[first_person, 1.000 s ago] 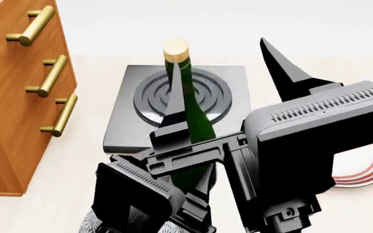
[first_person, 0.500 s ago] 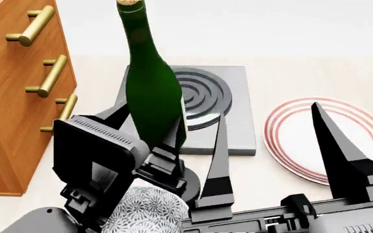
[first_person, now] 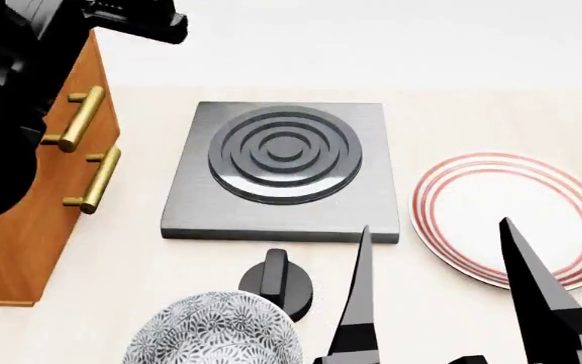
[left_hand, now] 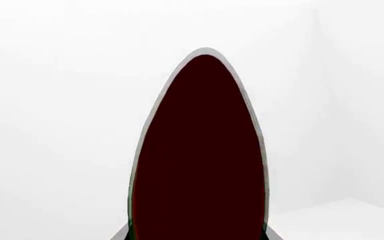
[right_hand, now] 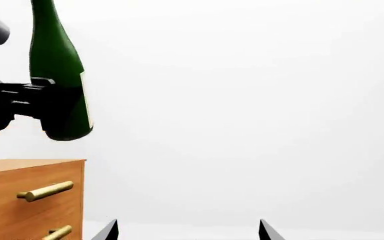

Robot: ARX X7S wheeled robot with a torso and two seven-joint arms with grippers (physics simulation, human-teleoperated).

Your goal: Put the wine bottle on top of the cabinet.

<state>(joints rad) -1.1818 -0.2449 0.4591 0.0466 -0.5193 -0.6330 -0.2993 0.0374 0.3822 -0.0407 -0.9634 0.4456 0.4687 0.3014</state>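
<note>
The wine bottle, dark green, hangs upright in the air in the right wrist view. My left gripper is shut on its lower body. The bottle's base hangs a short way above the top of the reddish-brown cabinet. In the left wrist view the wine bottle fills the middle as a dark shape between the left gripper fingers. The head view shows the cabinet at the left with my left arm over it; the bottle is out of that view. My right gripper stands open and empty, high over the counter.
A grey hob plate with ringed burner lies mid-counter, with a black knob in front of it. A patterned bowl sits at the near edge. A red-striped plate lies to the right, under my right gripper.
My left arm has carried the bottle up and to the left, out of the head view, to above the cabinet. The right gripper has stayed open, shifting slightly.
</note>
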